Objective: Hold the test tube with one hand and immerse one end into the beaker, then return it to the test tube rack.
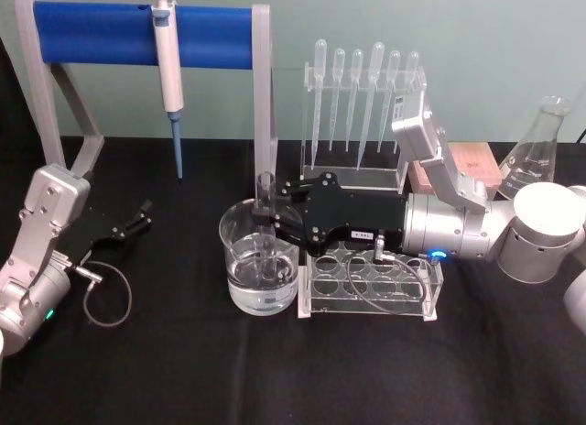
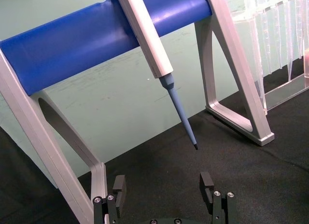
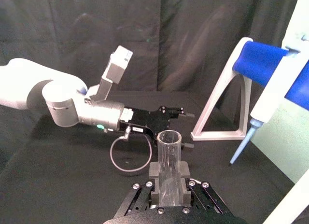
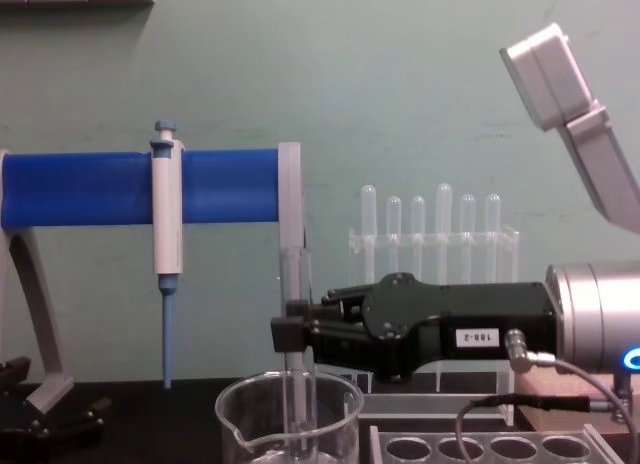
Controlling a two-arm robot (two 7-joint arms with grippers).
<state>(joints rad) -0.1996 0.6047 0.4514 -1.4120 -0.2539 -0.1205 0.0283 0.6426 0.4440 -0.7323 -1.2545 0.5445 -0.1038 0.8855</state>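
We hold the tube (image 1: 266, 194) upright in the right gripper (image 1: 272, 216), whose jaws are closed on the glass a little below its open rim, so the tube's long axis runs straight up and down. Its round lower end is down inside the beaker (image 1: 226, 233), which stands near the middle of the worktop, a little toward the left edge. The tip appears to reach the water, though we cannot tell how deep. We judge the dip as made or nearly so, with the return as the step left. That return turns on one relation: the rack (image 1: 366, 302) stands just beside the beaker, on the side toward the right edge, under the body of our right gripper, with its round holes open upward. The tube is already in line with those holes. It needs height first, enough for its bottom to clear the beaker's rim, then a short shift toward the right edge, then a straight descent into a hole. Any tilt could knock glass on the rim or miss the hole. The left gripper (image 1: 137, 220) rests near the left edge of the worktop, well apart from the beaker, its jaws open and empty, so the right arm is plainly the nearer one.
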